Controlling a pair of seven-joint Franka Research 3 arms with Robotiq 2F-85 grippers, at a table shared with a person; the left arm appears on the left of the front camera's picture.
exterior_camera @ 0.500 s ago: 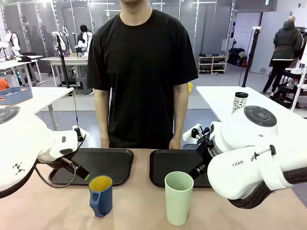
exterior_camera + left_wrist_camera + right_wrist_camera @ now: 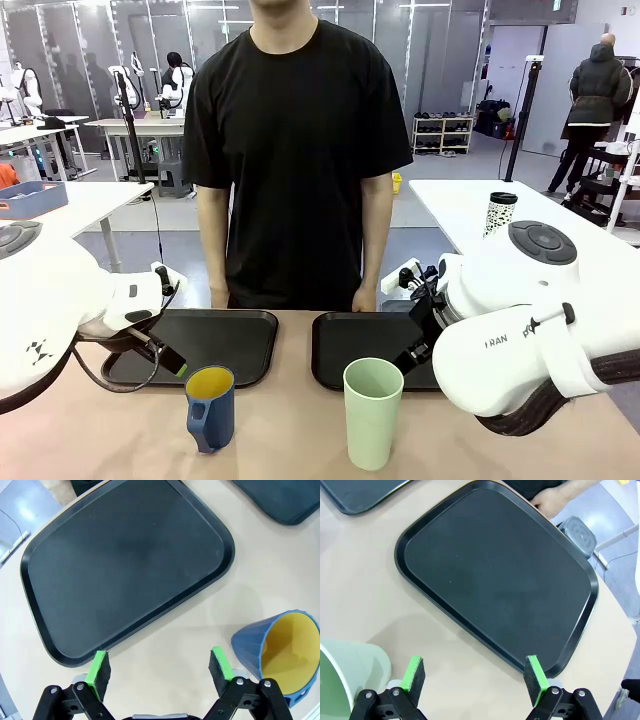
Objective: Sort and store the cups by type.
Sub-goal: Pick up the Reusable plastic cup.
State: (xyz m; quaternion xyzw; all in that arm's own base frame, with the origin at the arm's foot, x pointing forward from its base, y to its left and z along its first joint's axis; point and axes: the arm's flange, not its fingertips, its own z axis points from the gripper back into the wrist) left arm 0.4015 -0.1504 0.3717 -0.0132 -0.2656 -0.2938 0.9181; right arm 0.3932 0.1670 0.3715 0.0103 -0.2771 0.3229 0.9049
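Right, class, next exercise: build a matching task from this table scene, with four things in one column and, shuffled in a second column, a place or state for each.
Column 1
1. blue mug
2. green tumbler
3. left black tray
4. speckled travel cup

Column 2
A. standing on the white table behind, to the right
B. lying flat with nothing on it
C. upright, yellow inside, has a handle
D. upright, the taller cup, no handle

Pairs: 1-C, 2-D, 3-B, 4-A
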